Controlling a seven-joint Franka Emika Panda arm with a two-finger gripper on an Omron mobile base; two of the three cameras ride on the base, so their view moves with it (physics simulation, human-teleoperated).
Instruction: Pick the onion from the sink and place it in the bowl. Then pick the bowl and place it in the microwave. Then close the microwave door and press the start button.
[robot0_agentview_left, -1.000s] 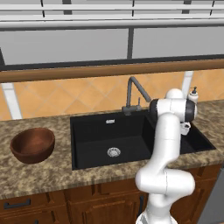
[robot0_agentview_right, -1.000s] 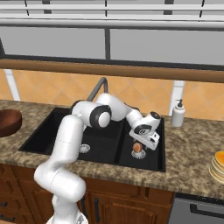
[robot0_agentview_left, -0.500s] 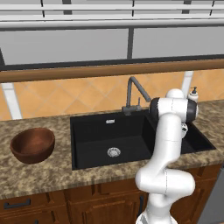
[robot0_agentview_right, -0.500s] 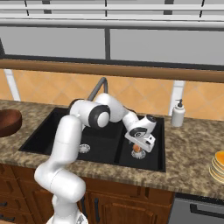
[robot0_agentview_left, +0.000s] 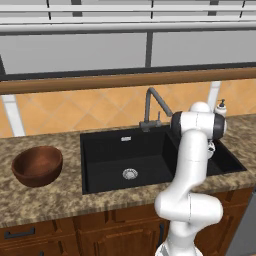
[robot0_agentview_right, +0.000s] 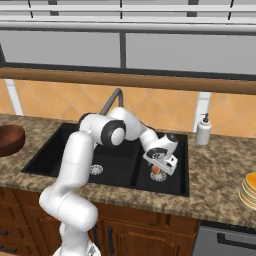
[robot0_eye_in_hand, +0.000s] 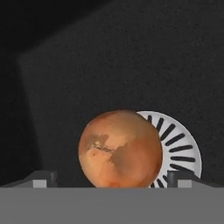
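The onion (robot0_eye_in_hand: 120, 148) lies in the sink (robot0_agentview_right: 55, 150) beside a drain at its 3 o'clock, between the wide-open jaws, which have dropped closer; the bowl (robot0_agentview_left: 37, 165) sits empty on the counter (robot0_agentview_left: 45, 200).

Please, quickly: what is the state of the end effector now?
End effector: open, low in the sink, fingertips either side of the onion, not closed on it.

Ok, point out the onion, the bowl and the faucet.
onion (robot0_eye_in_hand: 120, 148), hand view, middle of its orange-brown skin.
bowl (robot0_agentview_left: 37, 165), left base view, inner wall below the rim.
faucet (robot0_agentview_left: 148, 107), left base view, upright stem.
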